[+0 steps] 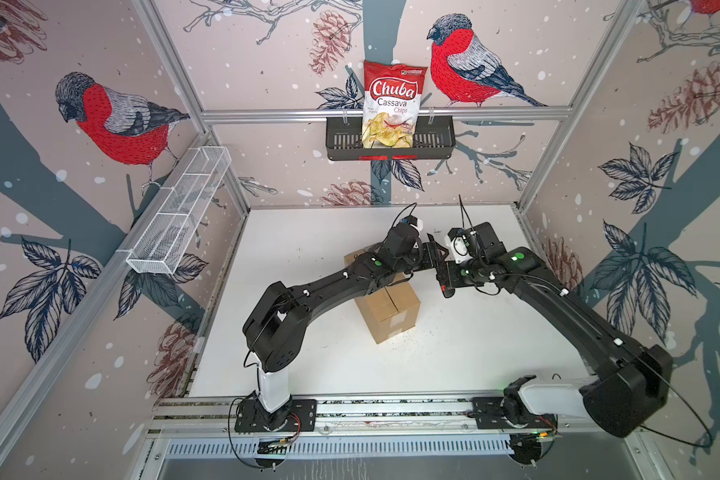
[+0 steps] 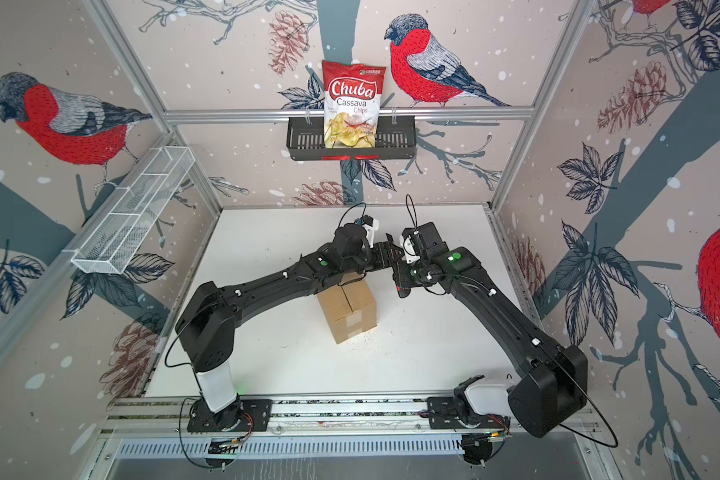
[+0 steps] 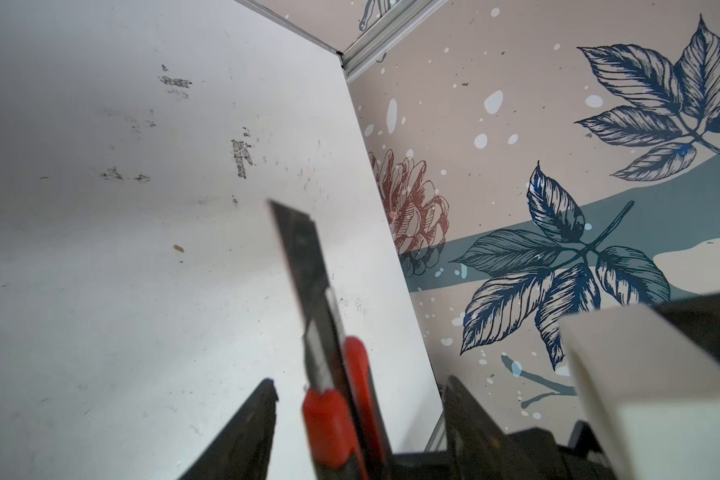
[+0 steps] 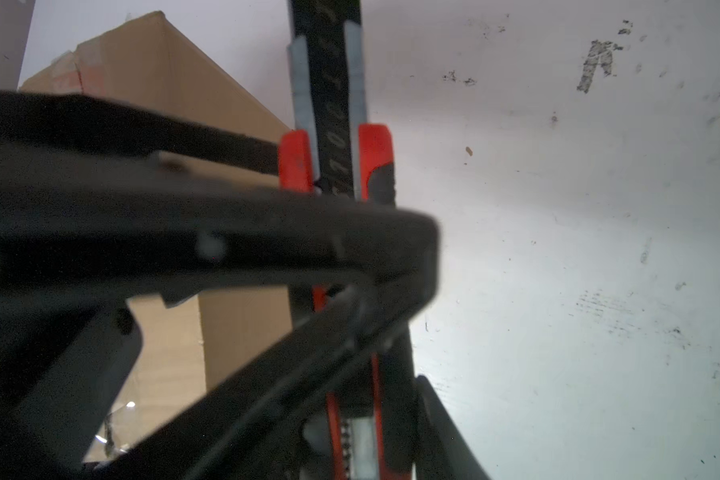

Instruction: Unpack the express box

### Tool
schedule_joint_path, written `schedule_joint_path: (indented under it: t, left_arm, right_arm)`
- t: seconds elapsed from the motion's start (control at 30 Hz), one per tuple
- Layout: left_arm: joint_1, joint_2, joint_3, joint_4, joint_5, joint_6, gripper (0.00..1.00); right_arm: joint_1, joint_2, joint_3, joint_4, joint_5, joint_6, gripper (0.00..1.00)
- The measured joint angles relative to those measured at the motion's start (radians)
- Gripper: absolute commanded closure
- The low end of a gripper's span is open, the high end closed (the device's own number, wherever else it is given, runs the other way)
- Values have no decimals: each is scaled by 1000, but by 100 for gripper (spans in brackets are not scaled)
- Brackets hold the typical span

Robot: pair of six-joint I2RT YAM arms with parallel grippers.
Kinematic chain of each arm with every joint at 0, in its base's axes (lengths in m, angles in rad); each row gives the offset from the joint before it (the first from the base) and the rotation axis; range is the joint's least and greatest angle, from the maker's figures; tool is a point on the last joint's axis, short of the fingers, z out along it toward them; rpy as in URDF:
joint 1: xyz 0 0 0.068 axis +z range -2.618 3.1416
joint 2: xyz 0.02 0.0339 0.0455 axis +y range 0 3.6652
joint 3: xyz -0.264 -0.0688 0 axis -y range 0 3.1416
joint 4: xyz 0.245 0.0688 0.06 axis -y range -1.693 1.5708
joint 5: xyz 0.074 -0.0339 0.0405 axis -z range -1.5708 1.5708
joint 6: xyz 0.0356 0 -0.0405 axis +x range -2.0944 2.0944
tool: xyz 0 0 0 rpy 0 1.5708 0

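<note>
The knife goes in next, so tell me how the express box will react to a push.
The express box is probably stiff: its faces look flat, its seam still closed. It will likely slide, since it stands free on the smooth white table with nothing seen bracing it. Its weight cannot be judged; the contents are hidden.

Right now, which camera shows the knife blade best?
Left wrist: the whole extended blade, tip included, stands against the white table. Right wrist sees its flat side with the tip cut off; both top views give only a tiny dark sliver.
</note>
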State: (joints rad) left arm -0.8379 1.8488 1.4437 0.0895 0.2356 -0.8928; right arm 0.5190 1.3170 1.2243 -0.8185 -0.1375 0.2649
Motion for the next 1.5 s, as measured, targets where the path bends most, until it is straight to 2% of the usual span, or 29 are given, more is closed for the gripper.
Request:
schedule_joint_path:
  t: [0.33,0.6,0.77,1.23,1.5]
  left_arm:
    - [-4,19,-2,40,0,-26,72]
    - [-4,19,-31,94,19,-48,87]
    - [-4,19,-45,116,17,-62,91]
    - [-3,14,-83,191,23,-123,93]
    - [-2,12,-99,229,21,-153,94]
  right_arm:
    - [17,0,0,11,-3,3,86]
    - [16,-1,-8,25,-11,23,86]
    - [16,-2,-9,25,-11,23,85]
    - [17,-10,-17,48,-6,26,57]
    - [17,-11,-16,62,-10,23,54]
